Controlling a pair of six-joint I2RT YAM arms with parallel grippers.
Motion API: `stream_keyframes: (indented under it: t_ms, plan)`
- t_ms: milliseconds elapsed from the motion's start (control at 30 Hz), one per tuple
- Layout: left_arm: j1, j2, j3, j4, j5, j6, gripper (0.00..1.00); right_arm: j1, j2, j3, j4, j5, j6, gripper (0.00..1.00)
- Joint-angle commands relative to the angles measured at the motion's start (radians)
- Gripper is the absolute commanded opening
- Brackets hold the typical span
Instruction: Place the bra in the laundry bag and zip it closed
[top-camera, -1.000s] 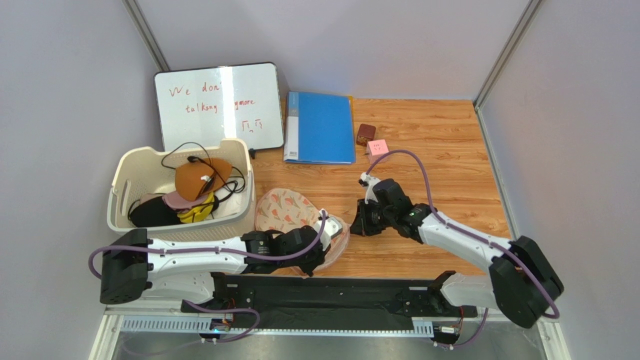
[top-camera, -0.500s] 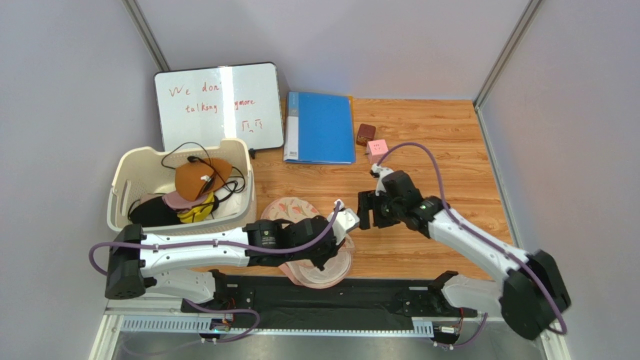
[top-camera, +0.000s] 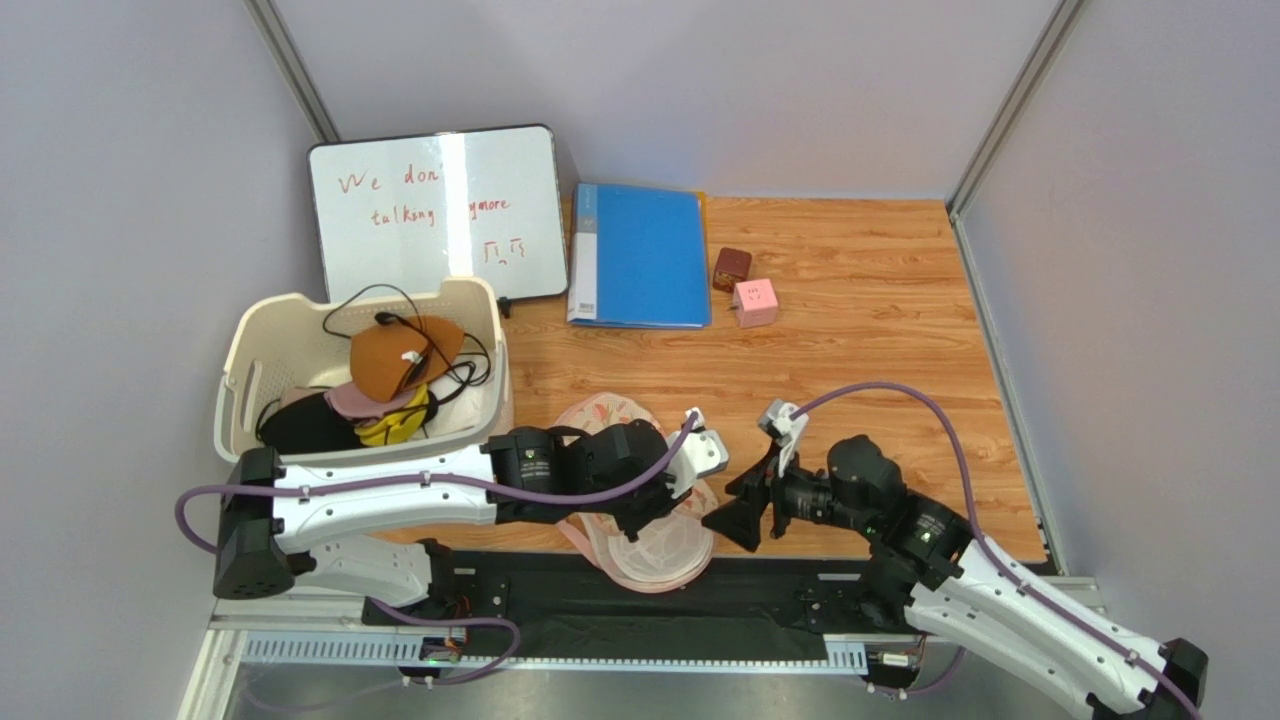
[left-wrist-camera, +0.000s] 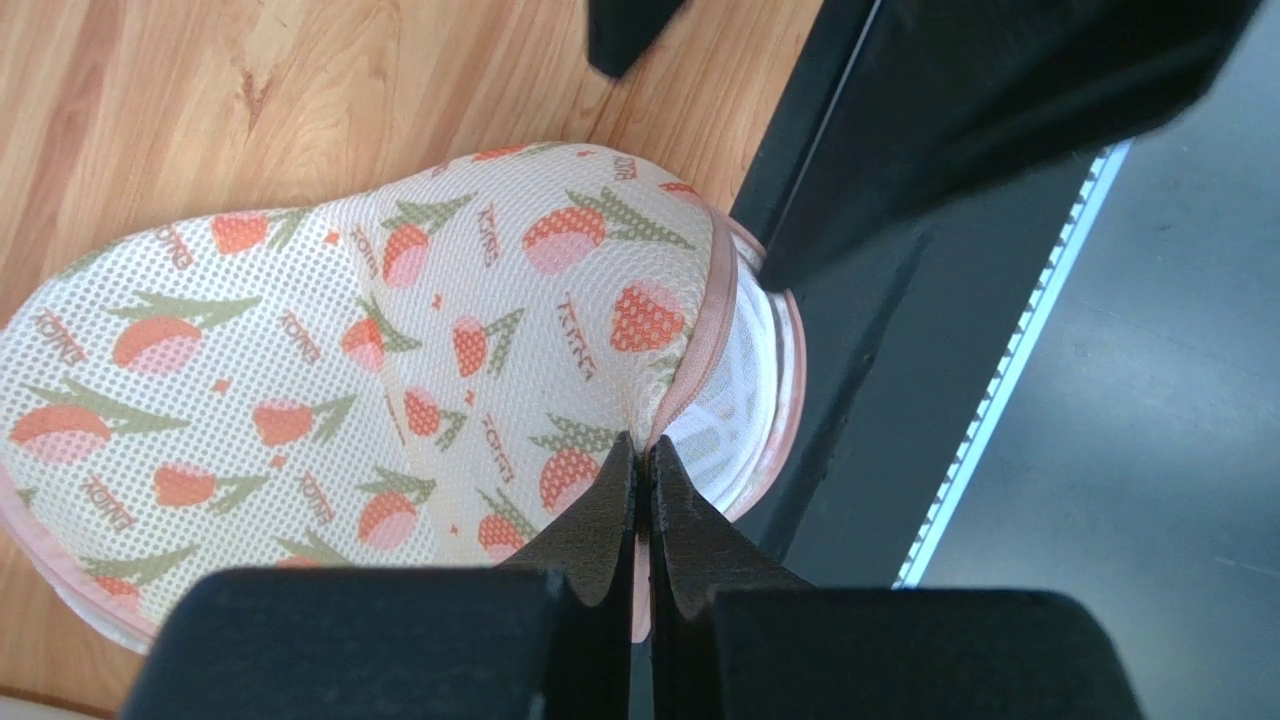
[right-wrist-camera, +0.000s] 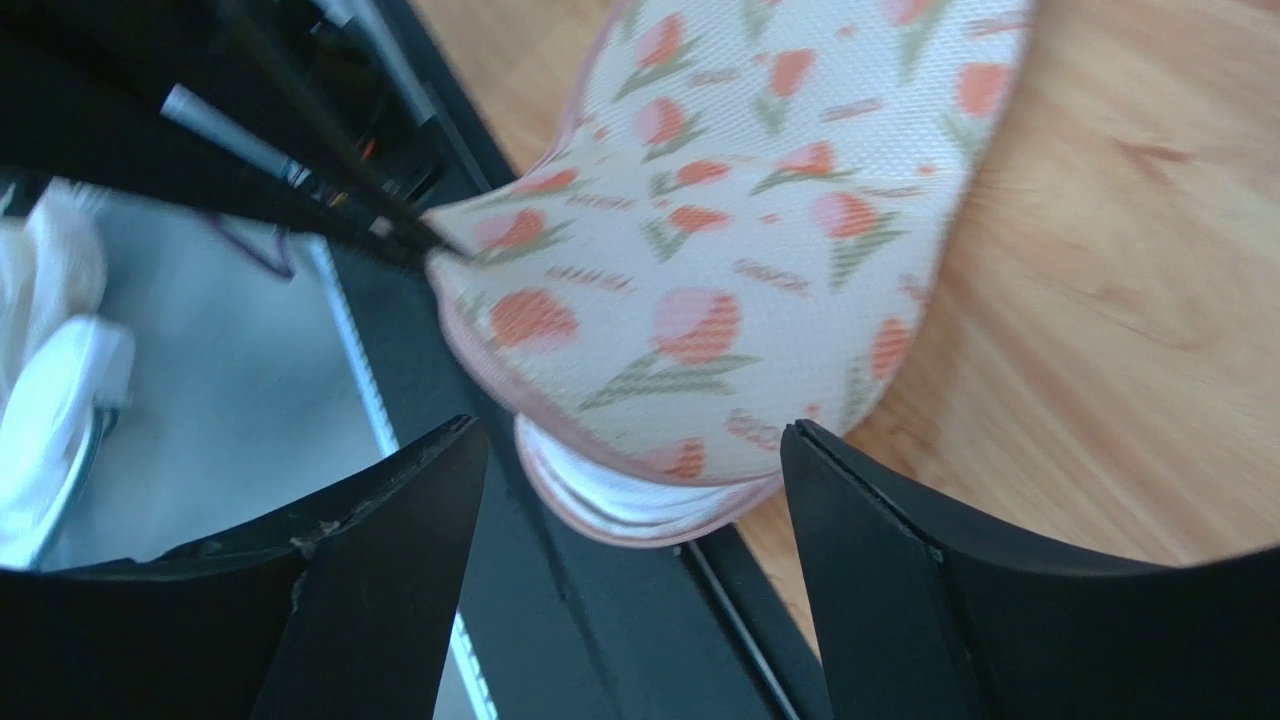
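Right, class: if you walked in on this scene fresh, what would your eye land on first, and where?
The flower-print laundry bag overhangs the near edge of the table, its pink rim pinched in the shut left pincer, with the right pincer open just beside it. Further back on the left, the orange-brown bra lies atop clothes in a cream basket.

Red handwriting stands on the whiteboard (top-camera: 436, 210) at the far left of the surface: "We don" on the first line, then "talkng" and "ymore" below, the middle lost in glare. Small orange words run among the tulips printed on the laundry bag (left-wrist-camera: 376, 375), too blurred to read.
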Motion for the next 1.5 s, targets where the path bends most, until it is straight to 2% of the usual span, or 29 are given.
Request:
stream_keyframes:
  t_ms: [0,167,267,300,333,367,400,433,467,500,600,633,667,700,733,767,800,833,900,933,1033,1067,1300,1400,1467]
  plan:
    - [0.01,-0.065,0.006,-0.015,0.071,0.058,0.0,0.13,0.062,-0.016,0.186,0.045,-0.081,0.78]
    - [0.01,-0.087,-0.02,0.015,0.121,0.041,0.0,0.207,0.223,-0.016,0.396,0.13,-0.171,0.79]
    - [0.01,-0.114,-0.038,0.032,0.145,0.02,0.0,0.209,0.297,0.008,0.441,0.228,-0.198,0.71]
    - [0.01,-0.121,-0.043,0.032,0.11,0.004,0.01,0.207,0.306,0.016,0.448,0.256,-0.189,0.6]
    - [0.011,-0.138,-0.044,0.028,0.078,-0.01,0.13,0.207,0.304,0.013,0.462,0.272,-0.17,0.49]
    - [0.011,-0.149,-0.044,0.013,0.055,-0.055,0.23,0.207,0.3,0.01,0.477,0.323,-0.147,0.32]
    - [0.011,-0.166,-0.038,0.002,-0.041,-0.085,0.34,0.207,0.295,0.011,0.465,0.395,-0.111,0.01]
    - [0.016,-0.219,-0.038,-0.001,-0.08,-0.117,0.47,0.206,0.288,0.02,0.441,0.447,-0.016,0.0]
    - [0.017,-0.251,-0.041,0.015,-0.115,-0.161,0.51,0.204,0.288,0.033,0.354,0.539,0.027,0.0]
    - [0.017,-0.288,-0.061,0.034,-0.19,-0.257,0.61,0.2,0.285,0.043,0.309,0.582,0.092,0.0]
    - [0.016,-0.403,-0.142,0.15,-0.25,-0.464,0.64,0.163,0.251,0.03,0.174,0.644,0.363,0.0]
    - [0.016,-0.426,-0.162,0.172,-0.264,-0.506,0.69,0.151,0.225,0.013,0.166,0.633,0.425,0.0]
    - [0.016,-0.427,-0.175,0.158,-0.283,-0.549,0.73,0.14,0.216,0.001,0.108,0.63,0.563,0.0]
    - [0.016,-0.419,-0.172,0.113,-0.351,-0.62,0.76,0.128,0.208,-0.004,0.067,0.635,0.625,0.0]
    - [0.016,-0.39,-0.159,-0.028,-0.393,-0.78,0.79,0.124,0.182,-0.01,0.034,0.636,0.678,0.0]
    - [0.016,-0.373,-0.146,-0.078,-0.416,-0.857,0.8,0.121,0.168,-0.028,0.004,0.632,0.721,0.0]
    - [0.016,-0.356,-0.129,-0.119,-0.424,-0.917,0.83,0.12,0.148,-0.039,0.002,0.635,0.733,0.0]
    - [0.016,-0.32,-0.124,-0.176,-0.421,-1.056,0.84,0.12,0.108,-0.047,-0.004,0.639,0.74,0.0]
    - [0.014,-0.289,-0.13,-0.208,-0.39,-1.181,0.88,0.118,0.076,-0.07,-0.007,0.653,0.749,0.0]
    - [0.016,-0.273,-0.136,-0.234,-0.386,-1.337,0.97,0.118,0.056,-0.075,-0.009,0.655,0.746,0.0]
    - [0.016,-0.278,-0.182,-0.195,-0.373,-1.462,1.0,0.118,0.044,-0.078,-0.007,0.652,0.72,0.0]
    - [0.016,-0.279,-0.196,-0.184,-0.379,-1.557,1.0,0.118,0.044,-0.078,-0.006,0.645,0.714,0.0]
    - [0.023,-0.301,-0.311,-0.106,-0.481,-1.853,1.0,0.118,0.039,-0.058,-0.006,0.622,0.665,0.0]
    - [0.054,-0.296,-0.337,-0.092,-0.517,-1.896,1.0,0.118,0.027,-0.058,-0.012,0.613,0.655,0.0]
    - [0.1,-0.287,-0.351,-0.017,-0.502,-1.874,1.0,0.118,0.019,-0.065,-0.01,0.601,0.655,0.0]
